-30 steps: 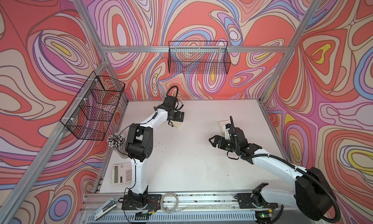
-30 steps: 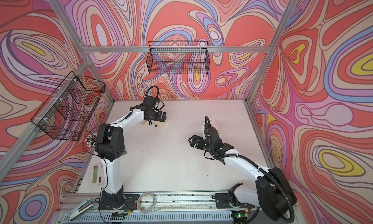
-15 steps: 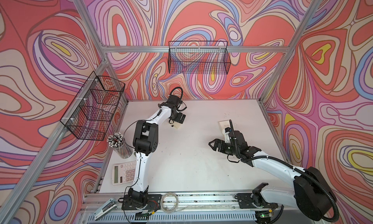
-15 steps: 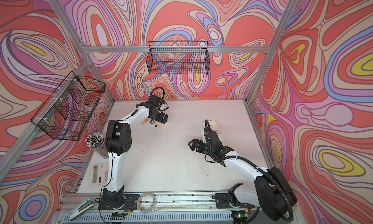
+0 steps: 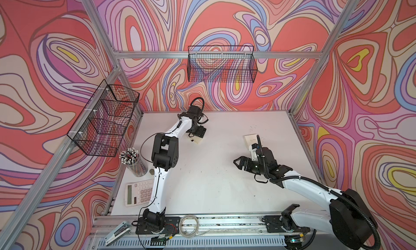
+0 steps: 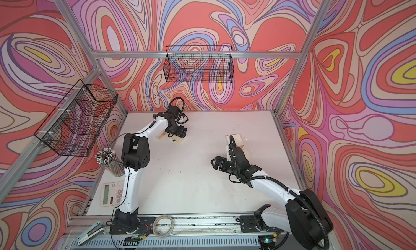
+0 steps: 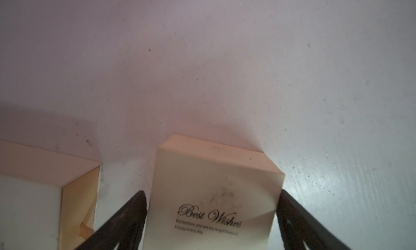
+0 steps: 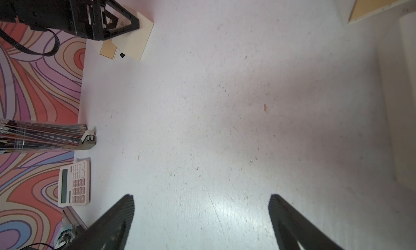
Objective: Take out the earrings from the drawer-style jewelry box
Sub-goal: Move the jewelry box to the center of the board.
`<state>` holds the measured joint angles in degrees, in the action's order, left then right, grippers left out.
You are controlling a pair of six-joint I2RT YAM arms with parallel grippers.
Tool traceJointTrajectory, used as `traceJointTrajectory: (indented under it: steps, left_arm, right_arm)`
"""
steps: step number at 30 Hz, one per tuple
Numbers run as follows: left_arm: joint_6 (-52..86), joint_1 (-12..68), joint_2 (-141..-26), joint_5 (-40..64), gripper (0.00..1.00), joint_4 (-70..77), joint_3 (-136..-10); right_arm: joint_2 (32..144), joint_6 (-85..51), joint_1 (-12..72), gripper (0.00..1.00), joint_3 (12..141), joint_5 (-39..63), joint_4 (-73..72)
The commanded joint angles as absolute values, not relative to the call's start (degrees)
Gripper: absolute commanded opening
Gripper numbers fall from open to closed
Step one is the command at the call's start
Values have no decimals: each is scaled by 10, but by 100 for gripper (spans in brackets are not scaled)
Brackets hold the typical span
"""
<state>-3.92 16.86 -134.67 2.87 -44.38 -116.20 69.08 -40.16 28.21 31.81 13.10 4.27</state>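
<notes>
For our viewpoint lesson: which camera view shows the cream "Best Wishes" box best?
The left wrist view: the box fills the foreground, lettering readable, between the left end effector's fingers. Both top views show just a cream corner under that end effector. The right wrist view shows it distant, partly covered.

Cream jewelry box (image 7: 213, 192), "Best Wishes" face up, open cream piece (image 7: 76, 190) beside

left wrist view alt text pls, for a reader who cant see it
A cream box printed "Best Wishes" sits on the white table between the left gripper's two dark fingers, which flank its sides; whether they press it cannot be told. Beside it, apart, lies a second cream box piece with an open, hollow end.
</notes>
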Motion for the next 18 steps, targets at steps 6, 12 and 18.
traceJointTrajectory:
  steps: [6,12,18]
  left_arm:
    - [17,170,-1316,12,77,-446,-1109]
    - [97,185,-1271,20,71,-436,-1054]
    - [268,215,-1185,38,67,-404,-937]
  right_arm:
    - [674,-407,285,98,315,122,47]
    - [664,-403,285,98,322,115,58]
    - [671,-394,285,98,352,111,62]
